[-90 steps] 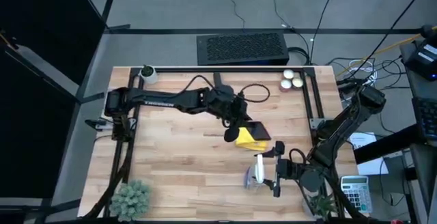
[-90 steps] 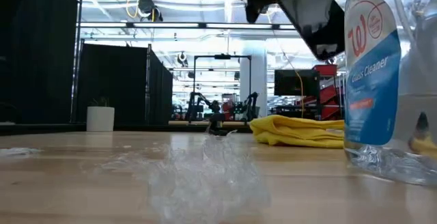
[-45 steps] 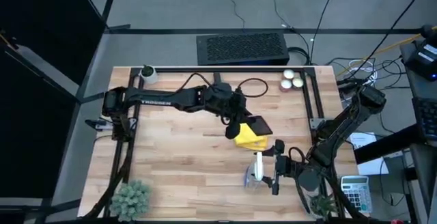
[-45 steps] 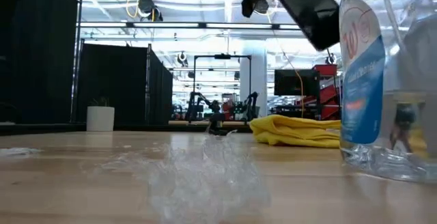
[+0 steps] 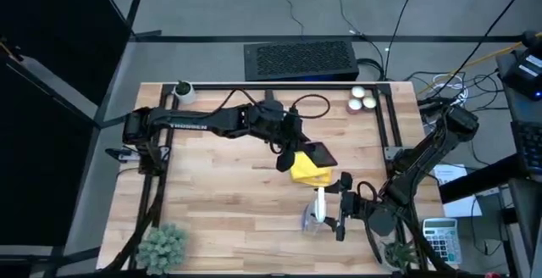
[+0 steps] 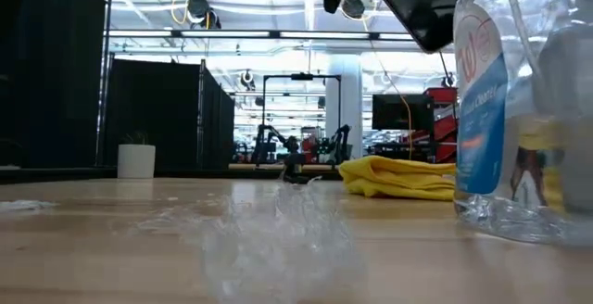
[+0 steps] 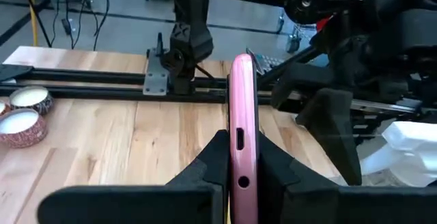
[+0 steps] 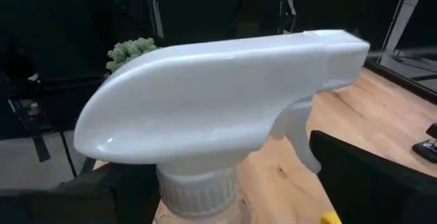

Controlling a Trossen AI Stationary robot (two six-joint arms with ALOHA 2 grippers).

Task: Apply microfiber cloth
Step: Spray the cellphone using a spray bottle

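Note:
The yellow microfiber cloth [image 5: 308,173] [image 6: 400,176] lies crumpled on the table near its middle, touched by neither gripper. Just above and beyond it, my left gripper [image 5: 296,151] [image 7: 242,149] is shut on a black phone in a pink case [image 5: 319,154] [image 6: 414,7] [image 7: 242,101], held high over the table. Toward the near right, my right gripper [image 5: 333,212] [image 8: 205,197] is open around a clear spray bottle [image 5: 319,208] [image 6: 514,109] with a white trigger head [image 8: 218,94]. My left gripper pinches the phone across its two flat faces, at its end with the ports [image 7: 243,166], between the two fingers. The phone stands on edge and runs out beyond the fingertips, lifted clear above the cloth. My right gripper has a finger [image 8: 369,179] on either side of the bottle just below the white head, at the neck [image 8: 198,186], coming level from the table's right. The bottle stands nearly upright; whether its base [image 6: 519,230] touches the table I cannot tell.
Crumpled clear plastic [image 5: 308,224] [image 6: 269,225] lies beside the bottle. Small round tins [image 5: 362,99] sit at the far right corner, a white cup [image 5: 182,91] at the far left, a small plant [image 5: 161,246] at the near left. Black rails [image 5: 279,86] frame the table.
My left gripper has carried the phone slightly up and toward the table's far left, away from the cloth. My right gripper has shifted the spray bottle a little toward the table's left and turned it about its axis. The cloth has stayed put.

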